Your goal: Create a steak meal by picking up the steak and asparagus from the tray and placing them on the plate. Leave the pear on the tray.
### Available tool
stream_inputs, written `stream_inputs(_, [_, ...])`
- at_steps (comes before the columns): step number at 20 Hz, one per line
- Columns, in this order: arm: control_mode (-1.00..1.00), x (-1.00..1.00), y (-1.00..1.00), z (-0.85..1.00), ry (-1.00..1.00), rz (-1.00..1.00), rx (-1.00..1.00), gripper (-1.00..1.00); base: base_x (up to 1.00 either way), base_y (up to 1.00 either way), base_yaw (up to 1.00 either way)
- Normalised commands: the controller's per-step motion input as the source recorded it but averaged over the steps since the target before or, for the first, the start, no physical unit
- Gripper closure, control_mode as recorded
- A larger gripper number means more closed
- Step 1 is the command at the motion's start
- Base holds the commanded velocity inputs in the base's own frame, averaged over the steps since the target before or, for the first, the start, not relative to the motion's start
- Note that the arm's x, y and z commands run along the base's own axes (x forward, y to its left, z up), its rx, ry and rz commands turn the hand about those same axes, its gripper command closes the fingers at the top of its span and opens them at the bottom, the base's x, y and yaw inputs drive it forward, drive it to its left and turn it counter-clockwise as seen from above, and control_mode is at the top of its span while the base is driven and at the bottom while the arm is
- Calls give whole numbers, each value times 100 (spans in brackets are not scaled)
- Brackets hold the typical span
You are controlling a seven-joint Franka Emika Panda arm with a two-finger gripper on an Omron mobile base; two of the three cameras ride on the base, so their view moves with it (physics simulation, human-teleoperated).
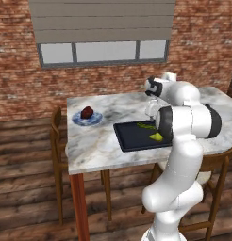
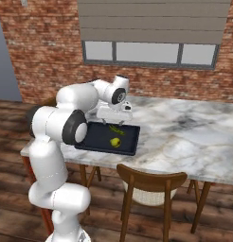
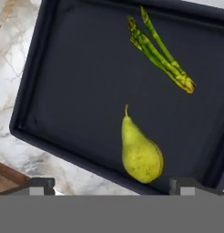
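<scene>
I hold gripper (image 3: 109, 184) wide over tray (image 3: 36, 91); asparagus (image 3: 160, 57) lies beyond pear (image 3: 140, 152) (stalk slanted across jaws).

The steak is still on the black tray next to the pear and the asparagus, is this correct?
No. The steak already sits on the blue plate, as the left base view shows. On the tray lie the pear and asparagus.

black tray (image 3: 50, 68), yellow-green pear (image 3: 141, 154), green asparagus (image 3: 159, 54), blue-white mottled plate (image 1: 78, 121), red-brown steak (image 1: 87, 112)

Matt black tray (image 3: 63, 91) on a smooth veined marble table (image 1: 99, 146); wooden chair (image 2: 151, 182).
</scene>
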Motion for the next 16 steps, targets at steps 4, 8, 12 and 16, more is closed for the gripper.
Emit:
stream_inputs(4, [-100,20,0,-17,6,5,-12,-100,0,0,0])
stream_inputs(8, [-100,16,2,-26,-1,0,-1,-100,0,0,0])
stream_inputs(12, [-100,18,2,-34,-7,0,0,-100,0,0,0])
stream_inputs(16, [-100,30,0,-35,-3,0,0,-100,0,0,0])
